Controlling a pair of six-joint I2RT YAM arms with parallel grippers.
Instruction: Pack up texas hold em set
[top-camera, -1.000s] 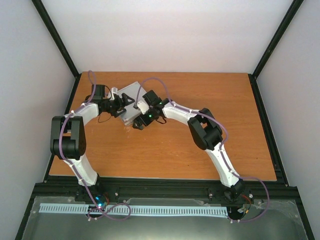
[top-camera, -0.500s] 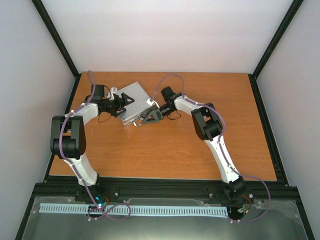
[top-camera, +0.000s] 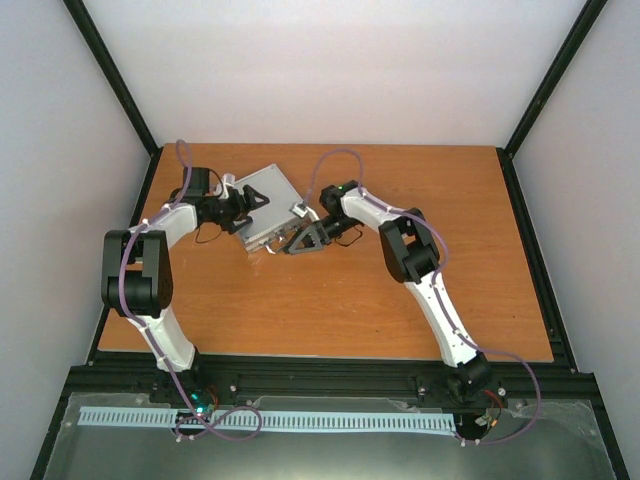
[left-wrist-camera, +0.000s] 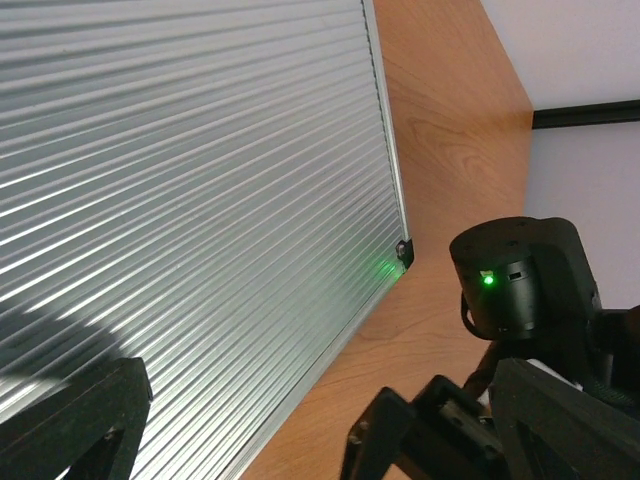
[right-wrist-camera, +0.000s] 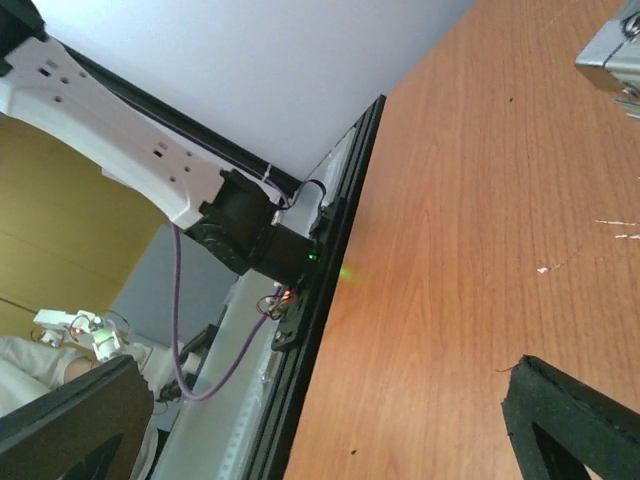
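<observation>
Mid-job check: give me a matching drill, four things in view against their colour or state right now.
Things:
1. case
2. left gripper
3. right gripper
4. table

Colour or state:
A. orange-brown wood
B. open, beside the case's near edge
C. silver, ribbed surface facing up
D. open, over the case's left part

Pairs: 1-C, 2-D, 3-B, 4-A
</observation>
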